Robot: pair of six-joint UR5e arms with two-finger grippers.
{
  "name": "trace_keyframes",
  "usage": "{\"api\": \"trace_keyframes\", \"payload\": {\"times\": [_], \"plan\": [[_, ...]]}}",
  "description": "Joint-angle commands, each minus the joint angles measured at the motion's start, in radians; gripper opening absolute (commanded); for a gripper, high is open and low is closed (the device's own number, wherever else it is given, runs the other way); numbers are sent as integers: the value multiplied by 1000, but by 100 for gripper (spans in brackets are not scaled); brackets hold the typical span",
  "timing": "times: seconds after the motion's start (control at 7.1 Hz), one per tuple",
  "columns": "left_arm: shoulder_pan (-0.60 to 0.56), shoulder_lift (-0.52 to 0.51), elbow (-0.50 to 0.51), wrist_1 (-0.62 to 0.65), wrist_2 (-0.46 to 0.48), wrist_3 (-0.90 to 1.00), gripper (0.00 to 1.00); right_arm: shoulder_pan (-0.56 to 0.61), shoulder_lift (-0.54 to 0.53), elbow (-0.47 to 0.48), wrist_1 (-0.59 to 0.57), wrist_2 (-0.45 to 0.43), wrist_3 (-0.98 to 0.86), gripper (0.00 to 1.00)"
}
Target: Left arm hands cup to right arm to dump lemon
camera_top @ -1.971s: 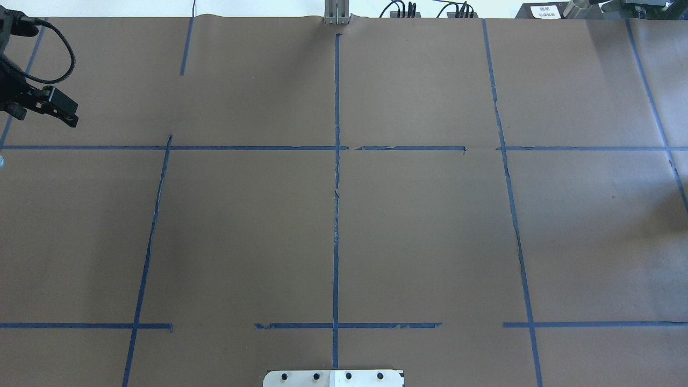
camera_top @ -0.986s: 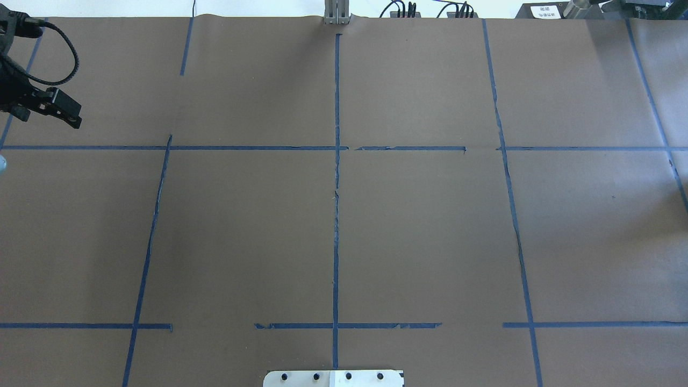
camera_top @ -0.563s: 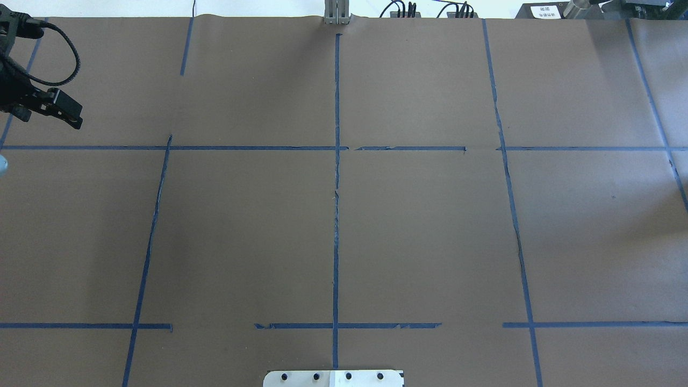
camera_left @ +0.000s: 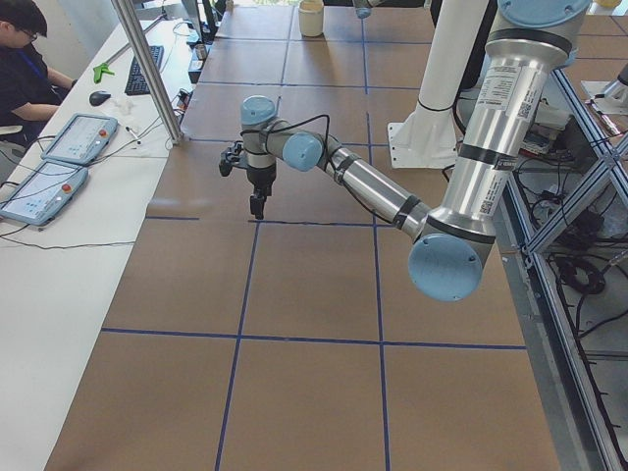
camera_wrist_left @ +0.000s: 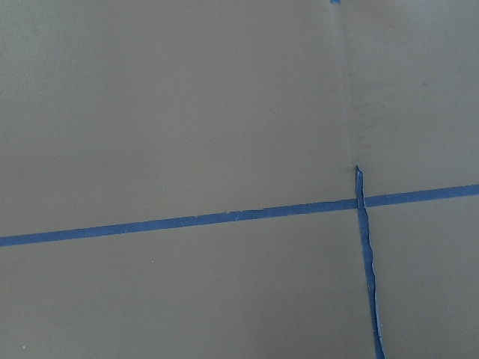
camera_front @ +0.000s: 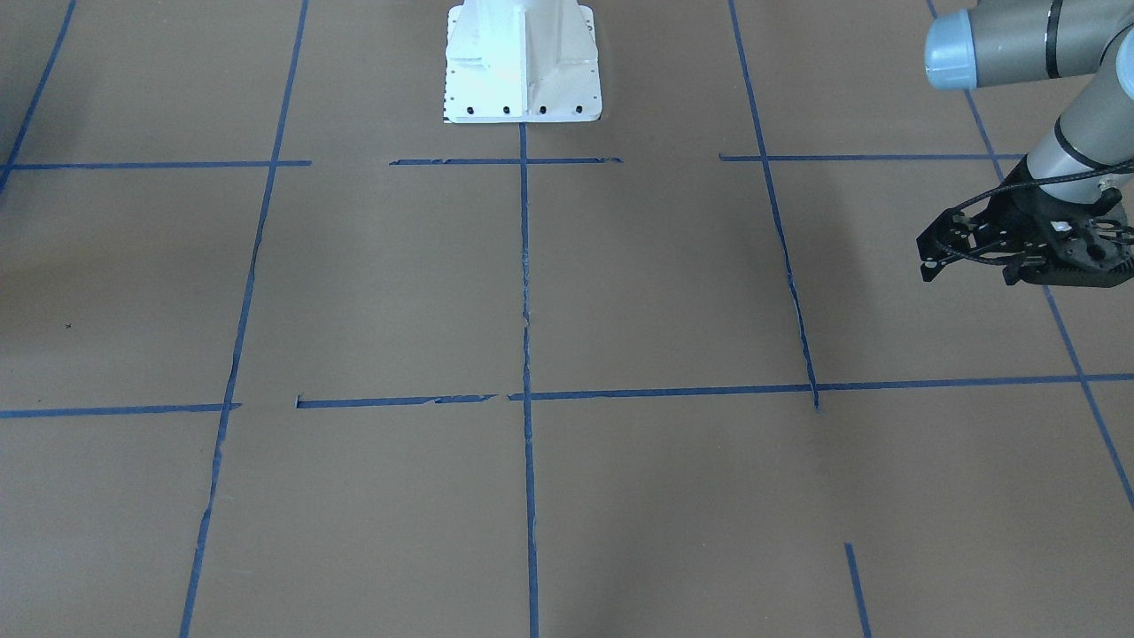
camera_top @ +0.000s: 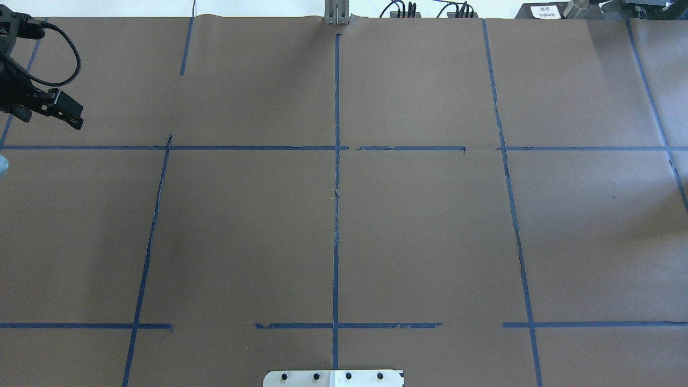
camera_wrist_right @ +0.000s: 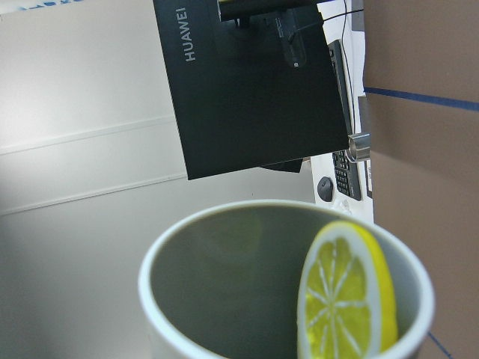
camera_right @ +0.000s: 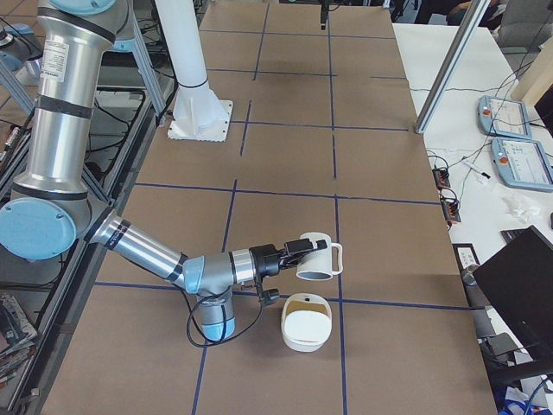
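The cup (camera_right: pixel 315 258) is held up in the air at the end of the near arm in the right side view, above the brown table (camera_right: pixel 285 164). It is at the table's end on the robot's right. In that picture it is seen just above a white tub (camera_right: pixel 304 327) that is set on the table.

The cup is tipped far over, so its long line is closer to lying flat than to standing up. Its mouth seems to be turned sideways, but the cup is small in that view, so this is not sure. The loop handle (camera_right: pixel 337 257) is pointed away from the arm. In the right wrist view the grey inside is seen. The lemon (camera_wrist_right: pixel 346 295), a yellow slice, is stood on its edge against the wall, right at the rim.

The right hand (camera_right: pixel 292 252) is at the cup, and it is clenched on it. The left hand (camera_top: pixel 72 115) is hung over the left part of the table, well apart from the cup. It is released.

Against the overhead picture from two seconds back, the left hand is shifted a tiny bit and its cable (camera_top: pixel 70 59) is looped a little lower.
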Motion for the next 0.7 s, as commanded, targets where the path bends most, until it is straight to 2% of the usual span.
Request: {"api": "trace_keyframes", "payload": {"times": [0.0,0.56], "plan": [[0,0,0,0,0,0,100,2,7,-38,82,-53,191,10],[0,1,-9,2,0,0,100,4,8,-52,105,-85,383,10]]}}
